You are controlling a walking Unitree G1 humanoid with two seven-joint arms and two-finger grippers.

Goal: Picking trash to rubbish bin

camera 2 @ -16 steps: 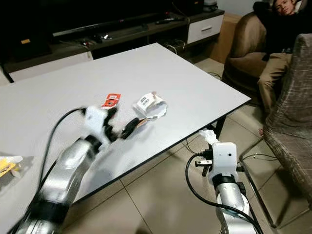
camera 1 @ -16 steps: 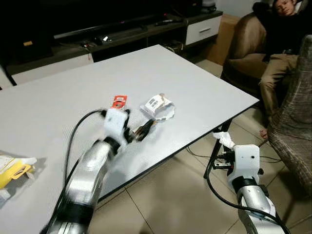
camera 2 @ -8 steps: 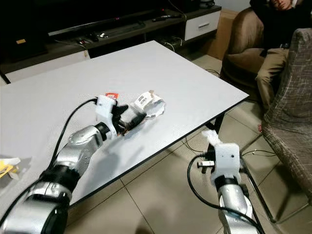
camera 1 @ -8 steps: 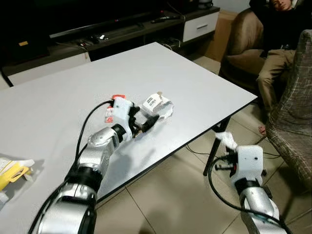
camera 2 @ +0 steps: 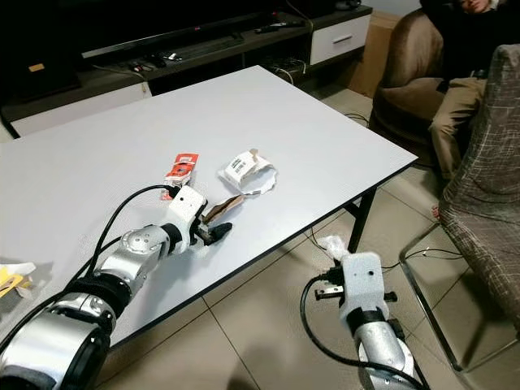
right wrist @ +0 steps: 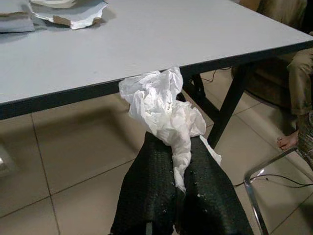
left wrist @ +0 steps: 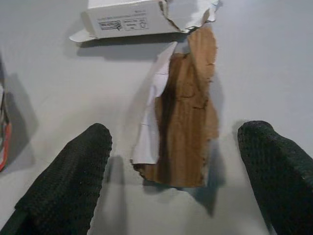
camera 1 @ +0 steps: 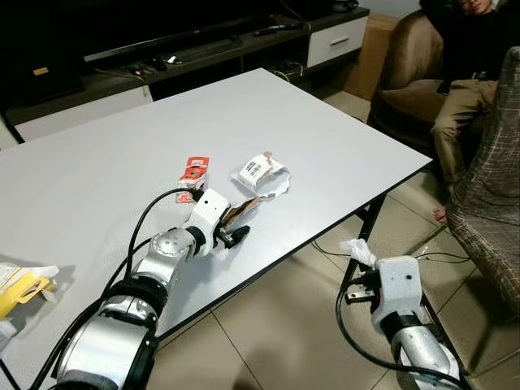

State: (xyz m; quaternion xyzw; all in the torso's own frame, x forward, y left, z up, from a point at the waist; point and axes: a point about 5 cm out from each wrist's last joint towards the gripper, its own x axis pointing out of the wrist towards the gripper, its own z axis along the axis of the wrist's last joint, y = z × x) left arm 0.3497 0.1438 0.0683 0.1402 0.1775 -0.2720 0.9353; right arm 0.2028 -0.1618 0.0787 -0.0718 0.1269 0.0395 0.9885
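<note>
White table takes up most of the head views, tiled floor below it, dark TV cabinet behind, and a seated person in an armchair at the far right. Left gripper sits low over the tabletop near the front edge, fingers spread wide, nothing held. Between them lies a torn brown cardboard scrap with a white paper layer along one side (flat on the table, fingers not touching it as far as the wrist view shows). Just beyond the scrap is a torn white carton with a printed label, touching or nearly touching the scrap's far end. Red packet lies beside the carton, on the robot's left of it. Yellow wrapper sits at the table's near-left edge, well apart from the rest. Right gripper hangs off the table over the floor, near the table leg, fingers pinched together on a crumpled white tissue that sticks out past the fingertips.
</note>
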